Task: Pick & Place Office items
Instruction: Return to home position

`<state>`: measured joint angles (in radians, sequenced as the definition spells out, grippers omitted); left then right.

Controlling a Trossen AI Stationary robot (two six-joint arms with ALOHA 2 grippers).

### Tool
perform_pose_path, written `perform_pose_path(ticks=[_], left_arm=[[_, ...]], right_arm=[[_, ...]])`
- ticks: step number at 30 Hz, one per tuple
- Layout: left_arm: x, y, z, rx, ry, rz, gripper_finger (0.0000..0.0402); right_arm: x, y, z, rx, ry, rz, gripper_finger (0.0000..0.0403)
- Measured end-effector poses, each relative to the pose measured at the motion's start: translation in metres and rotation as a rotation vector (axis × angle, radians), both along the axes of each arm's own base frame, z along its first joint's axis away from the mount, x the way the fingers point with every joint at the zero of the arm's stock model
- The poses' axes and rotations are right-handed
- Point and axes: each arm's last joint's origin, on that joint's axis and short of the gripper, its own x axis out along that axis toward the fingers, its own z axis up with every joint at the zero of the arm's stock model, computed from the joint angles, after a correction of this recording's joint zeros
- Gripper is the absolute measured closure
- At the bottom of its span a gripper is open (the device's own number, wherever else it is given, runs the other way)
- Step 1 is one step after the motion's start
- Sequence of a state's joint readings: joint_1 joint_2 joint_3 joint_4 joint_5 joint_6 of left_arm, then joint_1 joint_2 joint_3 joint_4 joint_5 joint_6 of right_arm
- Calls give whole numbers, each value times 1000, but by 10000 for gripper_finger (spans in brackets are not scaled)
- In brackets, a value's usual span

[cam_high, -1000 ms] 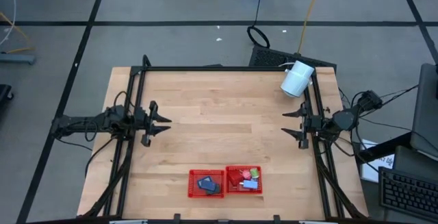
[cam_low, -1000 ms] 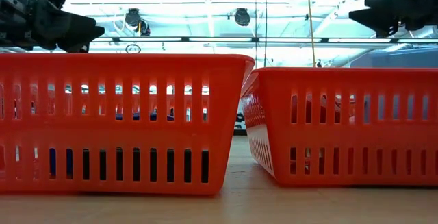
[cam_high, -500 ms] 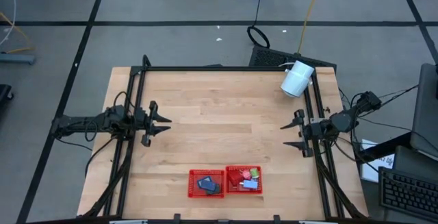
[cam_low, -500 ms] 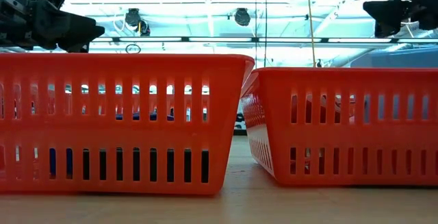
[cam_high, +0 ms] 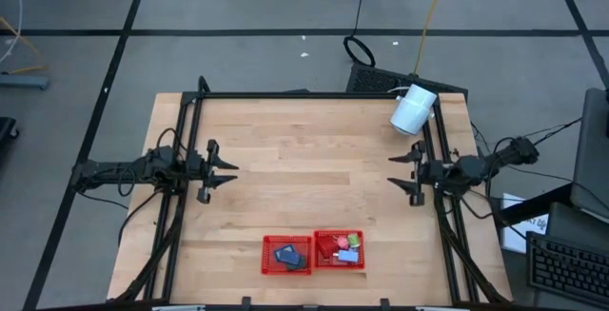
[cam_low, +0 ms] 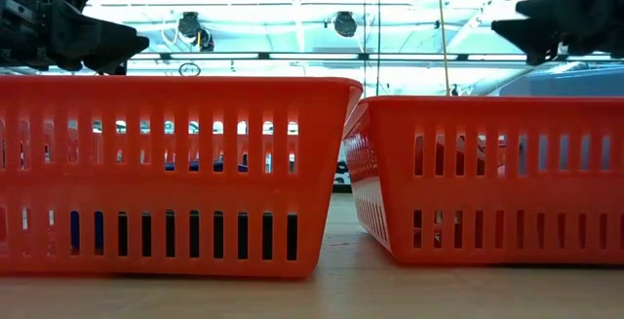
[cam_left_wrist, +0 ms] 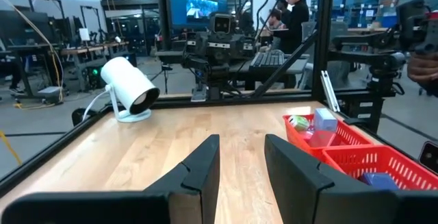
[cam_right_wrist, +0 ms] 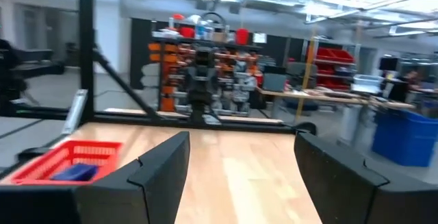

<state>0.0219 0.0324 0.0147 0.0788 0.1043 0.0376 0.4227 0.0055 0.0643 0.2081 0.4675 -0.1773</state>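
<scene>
From above, the right hand [cam_high: 396, 170] has swung back from a short dip toward the near edge. It now sits level with the left hand [cam_high: 228, 173], which has not moved. Each hangs at its own side edge of the counter [cam_high: 304, 140], fingers spread and holding nothing. The office items [cam_high: 344, 246] lie in the two trays at the middle of the near edge. The dark pieces are in the left red tray [cam_high: 265, 256], and the red, green and light blue ones are in the right red tray [cam_high: 339, 266]. No piece shows outside the trays.

At counter height, the right hand has shifted back inward, high above the right red tray and well clear of it. The left hand is as it was.

The left wrist view shows that hand's fingers parted with nothing between them. The right wrist view shows the same, with the fingers wider.

The sorting looks finished, and the right arm seems to be settling into its rest pose.
</scene>
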Motion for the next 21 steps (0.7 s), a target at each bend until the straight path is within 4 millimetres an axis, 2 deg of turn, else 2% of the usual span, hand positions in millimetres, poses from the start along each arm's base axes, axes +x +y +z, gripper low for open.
perform_pose_path(ticks=[10,21], left_arm=[[0,0,0,6,0,1,286],[0,0,0,6,-1,1,286]], right_arm=[[4,-15,-2,11,10,-84,149],[7,-30,-13,62,118,-48,149]])
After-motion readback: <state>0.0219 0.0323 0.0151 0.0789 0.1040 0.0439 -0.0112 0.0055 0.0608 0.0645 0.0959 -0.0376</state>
